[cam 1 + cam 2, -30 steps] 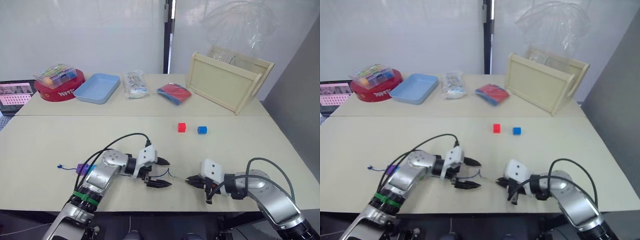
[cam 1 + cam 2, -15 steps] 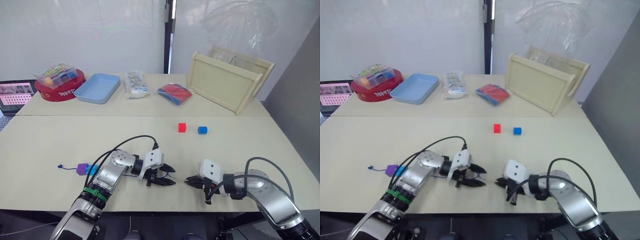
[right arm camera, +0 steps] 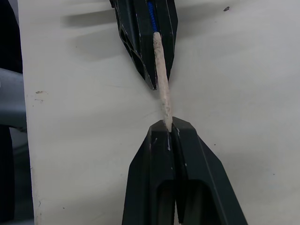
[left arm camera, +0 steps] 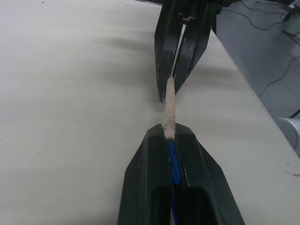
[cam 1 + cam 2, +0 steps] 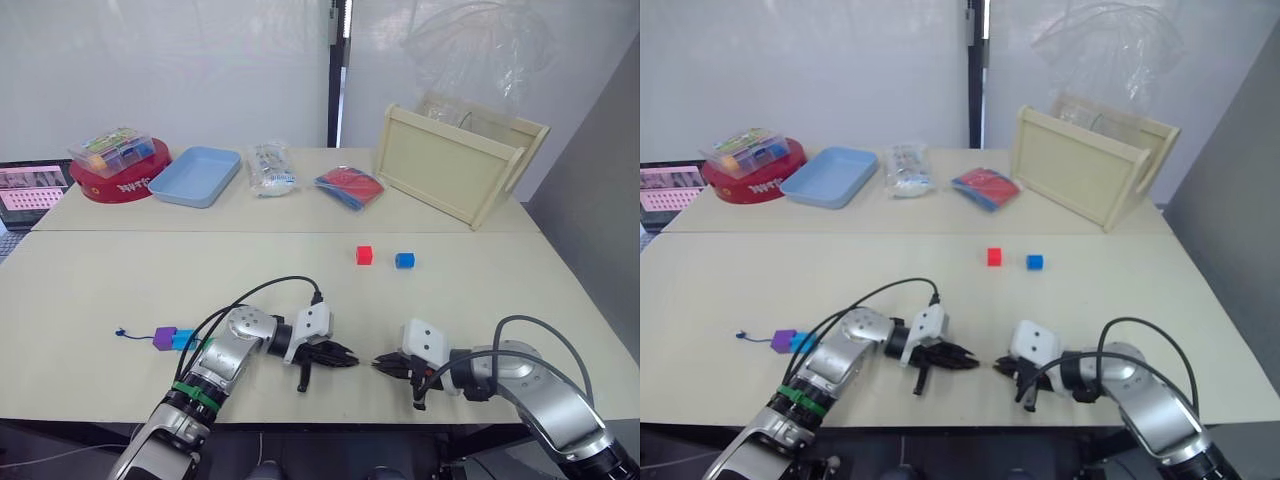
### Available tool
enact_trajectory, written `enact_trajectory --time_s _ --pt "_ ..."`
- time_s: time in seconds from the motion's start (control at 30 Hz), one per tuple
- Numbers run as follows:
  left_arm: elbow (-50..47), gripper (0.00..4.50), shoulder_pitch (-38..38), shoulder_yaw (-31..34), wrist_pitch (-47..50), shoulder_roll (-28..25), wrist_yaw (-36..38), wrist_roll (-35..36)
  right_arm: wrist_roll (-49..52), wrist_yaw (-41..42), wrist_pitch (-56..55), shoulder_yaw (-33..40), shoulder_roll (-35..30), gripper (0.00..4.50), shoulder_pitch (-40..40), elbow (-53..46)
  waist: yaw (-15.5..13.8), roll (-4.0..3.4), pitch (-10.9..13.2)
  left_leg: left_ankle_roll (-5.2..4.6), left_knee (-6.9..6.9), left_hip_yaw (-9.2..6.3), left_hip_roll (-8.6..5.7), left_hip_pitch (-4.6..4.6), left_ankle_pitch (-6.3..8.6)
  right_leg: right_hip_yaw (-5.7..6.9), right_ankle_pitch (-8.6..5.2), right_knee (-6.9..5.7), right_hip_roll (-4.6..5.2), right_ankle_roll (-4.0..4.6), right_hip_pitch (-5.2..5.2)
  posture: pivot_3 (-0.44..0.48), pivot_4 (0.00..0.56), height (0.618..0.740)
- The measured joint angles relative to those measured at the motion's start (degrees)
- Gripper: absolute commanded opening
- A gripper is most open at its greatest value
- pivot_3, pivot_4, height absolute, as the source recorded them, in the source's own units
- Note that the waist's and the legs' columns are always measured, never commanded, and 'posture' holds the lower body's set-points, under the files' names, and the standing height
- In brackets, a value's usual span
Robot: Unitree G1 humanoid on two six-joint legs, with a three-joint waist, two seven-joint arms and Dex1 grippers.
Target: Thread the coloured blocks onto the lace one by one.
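Table (image 5: pixel 90 290) was cream; I saw left gripper (image 4: pixel 169 136) pinching lace (image 4: pixel 173 161) just behind its pale tip (image 4: pixel 169 108). Right gripper (image 3: pixel 168 127) was pressed together on that tip's end, facing it near front edge. Purple block (image 5: pixel 163 337) and cyan block (image 5: pixel 183 340) sat touching, threaded; red cube (image 5: pixel 364 255) and blue block (image 5: pixel 404 260) lay apart mid-table.

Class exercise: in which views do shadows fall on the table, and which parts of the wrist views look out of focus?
Left wrist view: soft shadow on the table behind the right tool; the left tool is sharp, floor blurred. Right wrist view: shadows beside the left tool; the lace tip is sharp, nearest edges soft.
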State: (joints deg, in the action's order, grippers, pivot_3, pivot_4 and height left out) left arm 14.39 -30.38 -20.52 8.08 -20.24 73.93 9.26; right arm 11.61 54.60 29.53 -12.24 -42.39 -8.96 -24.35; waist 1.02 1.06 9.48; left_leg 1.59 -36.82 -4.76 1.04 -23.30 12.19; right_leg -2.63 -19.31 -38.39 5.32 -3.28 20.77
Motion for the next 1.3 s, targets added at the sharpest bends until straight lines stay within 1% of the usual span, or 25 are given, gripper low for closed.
enact_trajectory --time_s 0.47,0.57,0.77,1.1,1.2,1.3 --pt "-0.21 0.04 0.00 0.05 1.10 -0.09 -0.25 0.21 0.20 -0.10 -0.08 0.00 0.00 0.00 0.00 0.00 -0.04 0.00 0.00 0.00 0.00 0.00 0.00 -0.01 0.00 0.00 0.00 0.00 0.00 0.00 0.00 0.000 0.150 0.740" --pt "-1.12 0.04 0.11 0.28 2.70 -0.09 -0.27 1.18 0.20 -0.10 -0.08 0.00 -0.06 0.00 0.00 0.01 -0.03 0.00 0.00 0.00 0.00 0.00 0.00 -0.01 0.00 0.00 0.00 0.00 0.00 0.00 0.00 0.000 0.150 0.740" --pt "-2.35 1.89 0.12 1.44 3.30 -0.52 -1.55 1.91 0.27 0.12 -0.09 -0.15 -0.17 0.00 0.64 0.01 -0.02 0.00 0.00 0.00 0.00 0.00 0.00 0.00 0.00 0.00 0.00 0.00 0.00 0.00 0.00 0.000 0.150 0.740" --pt "-3.29 1.89 0.74 1.41 3.81 -0.53 -1.73 2.04 0.30 0.25 -0.07 -0.18 -0.41 0.00 0.67 0.00 -0.03 0.00 0.00 0.00 0.00 0.00 0.00 0.00 0.00 0.00 0.00 0.00 0.00 0.00 0.00 0.000 0.150 0.740" --pt "-3.44 1.09 1.12 1.19 4.22 -0.45 -1.41 2.05 0.32 0.25 -0.06 -0.18 -0.41 0.00 0.67 0.00 -0.06 0.00 0.00 0.00 0.00 0.00 0.00 -0.01 0.00 0.00 0.00 0.00 0.00 0.00 0.00 0.000 0.150 0.740" --pt "-3.45 0.12 1.13 1.16 4.47 -0.44 -1.24 2.05 0.37 0.19 -0.02 -0.18 -0.51 0.00 0.67 0.00 -0.05 0.00 0.00 0.00 0.00 0.00 0.00 0.00 0.00 0.00 0.00 0.00 0.00 0.00 0.00 0.000 0.150 0.740"
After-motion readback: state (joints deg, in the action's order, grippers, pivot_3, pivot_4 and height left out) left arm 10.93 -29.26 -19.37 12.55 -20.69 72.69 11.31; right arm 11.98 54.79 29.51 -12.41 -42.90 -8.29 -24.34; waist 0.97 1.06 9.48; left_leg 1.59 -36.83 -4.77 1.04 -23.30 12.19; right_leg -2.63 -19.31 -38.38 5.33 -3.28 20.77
